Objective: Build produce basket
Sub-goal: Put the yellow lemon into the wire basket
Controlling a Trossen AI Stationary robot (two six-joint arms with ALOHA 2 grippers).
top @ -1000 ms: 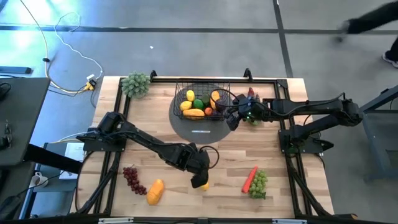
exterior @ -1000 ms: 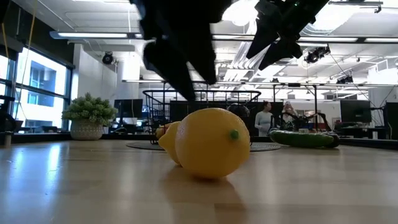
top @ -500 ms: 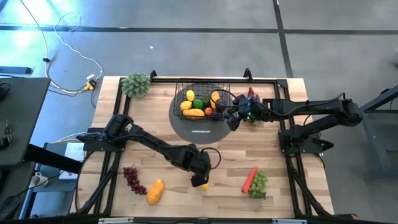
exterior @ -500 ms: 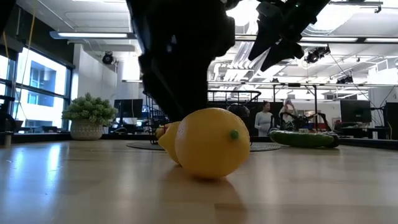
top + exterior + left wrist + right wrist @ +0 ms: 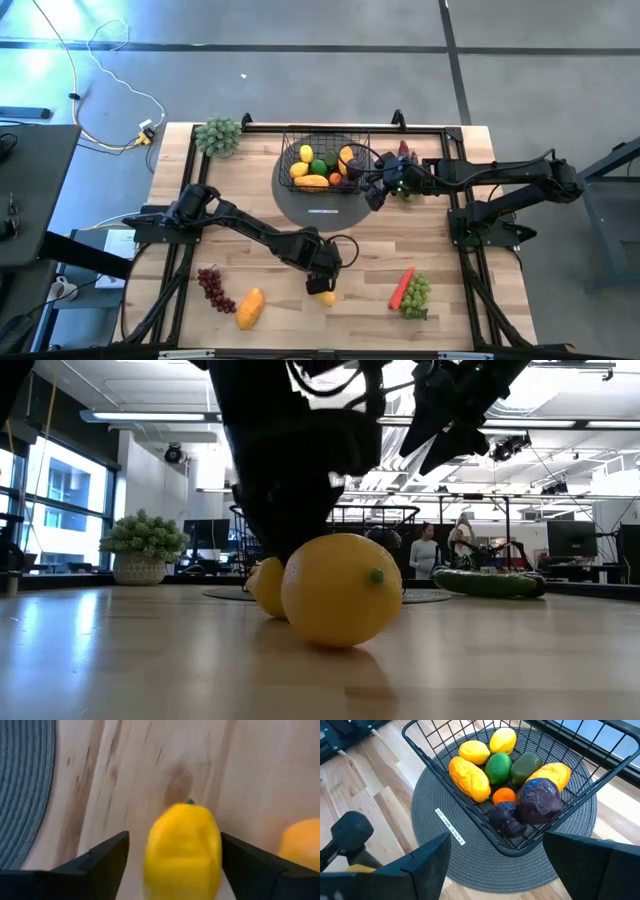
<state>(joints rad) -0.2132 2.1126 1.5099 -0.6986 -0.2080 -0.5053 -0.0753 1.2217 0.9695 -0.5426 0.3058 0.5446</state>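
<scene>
Several produce pieces are already seated in the basket (image 5: 322,160), while one lemon (image 5: 183,851) is straddled, ungripped, by the spread left gripper (image 5: 322,283); grapes, carrot and mango remain tabled; right gripper (image 5: 374,189) is held wide beside the basket

I see a bright yellow lemon (image 5: 183,851) with a green stem tip on the pale wood-grain table (image 5: 260,765). The black wire basket (image 5: 445,757) holds yellow, green, orange and dark purple produce (image 5: 500,767) and sits on a grey ribbed round mat (image 5: 432,832) with a small white label. Elsewhere: dark red grapes (image 5: 212,287), an orange mango (image 5: 249,308), a red-orange carrot (image 5: 401,287), green grapes (image 5: 417,296).
</scene>
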